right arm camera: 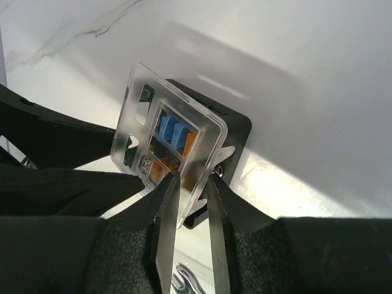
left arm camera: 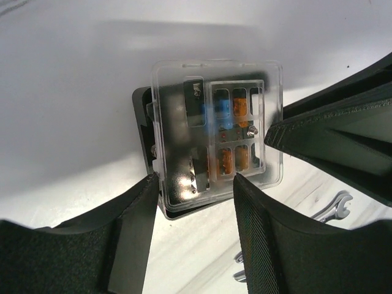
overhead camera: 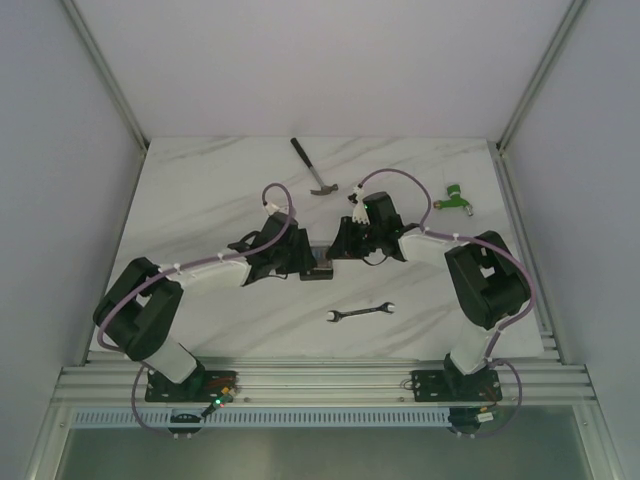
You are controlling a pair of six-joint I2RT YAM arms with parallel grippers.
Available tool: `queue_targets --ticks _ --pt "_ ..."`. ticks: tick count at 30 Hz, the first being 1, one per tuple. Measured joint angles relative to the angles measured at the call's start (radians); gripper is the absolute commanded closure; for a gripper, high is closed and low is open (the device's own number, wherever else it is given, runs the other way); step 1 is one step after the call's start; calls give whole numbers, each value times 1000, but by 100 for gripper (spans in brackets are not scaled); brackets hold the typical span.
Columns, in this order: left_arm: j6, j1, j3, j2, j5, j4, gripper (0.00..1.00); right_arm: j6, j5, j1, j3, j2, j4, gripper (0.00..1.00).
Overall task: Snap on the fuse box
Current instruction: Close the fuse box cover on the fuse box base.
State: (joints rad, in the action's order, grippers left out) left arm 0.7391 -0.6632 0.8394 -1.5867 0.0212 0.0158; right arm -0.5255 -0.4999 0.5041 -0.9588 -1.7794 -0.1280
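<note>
From above, the small square black plastic fuse box (overhead camera: pixel 318 268) sits mid-way across the white marbled surface (overhead camera: pixel 200 200), and the left gripper (overhead camera: pixel 298 262) and right gripper (overhead camera: pixel 342 248) meet over it; a silver open-ended wrench (overhead camera: pixel 362 313) lies near, towards the arms' bases, and a hammer (overhead camera: pixel 313 168) lies well apart at the far side. In the left wrist view the clear plastic cover (left arm camera: pixel 214 110) lies over the orange and blue fuses but sits skewed, with the black base showing along its left edge; the left gripper's fingers (left arm camera: pixel 138 233) bracket the near edge of box and cover, and I cannot tell whether they clamp it or only frame it. In the right wrist view the right gripper (right arm camera: pixel 191 184) is clenched on one edge of the cover, which stands tilted up off the base on that side. By my judgement the cover is placed but not seated: it is left to level it, line up its edges and press it down until it snaps
</note>
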Motion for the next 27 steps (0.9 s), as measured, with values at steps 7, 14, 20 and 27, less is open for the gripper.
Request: queue_targets --ticks 7,14,20,27 --pt "-24 -37 -1 25 22 -42 37 21 0 12 -2 3 10 69" --pt "-47 -60 -1 48 26 -82 35 40 0 15 -5 4 26 69" --pt "-58 -74 -1 54 29 -109 28 63 1 15 -11 4 40 65" --pt "-52 -70 -29 137 78 -171 29 93 9 15 -13 19 76 57"
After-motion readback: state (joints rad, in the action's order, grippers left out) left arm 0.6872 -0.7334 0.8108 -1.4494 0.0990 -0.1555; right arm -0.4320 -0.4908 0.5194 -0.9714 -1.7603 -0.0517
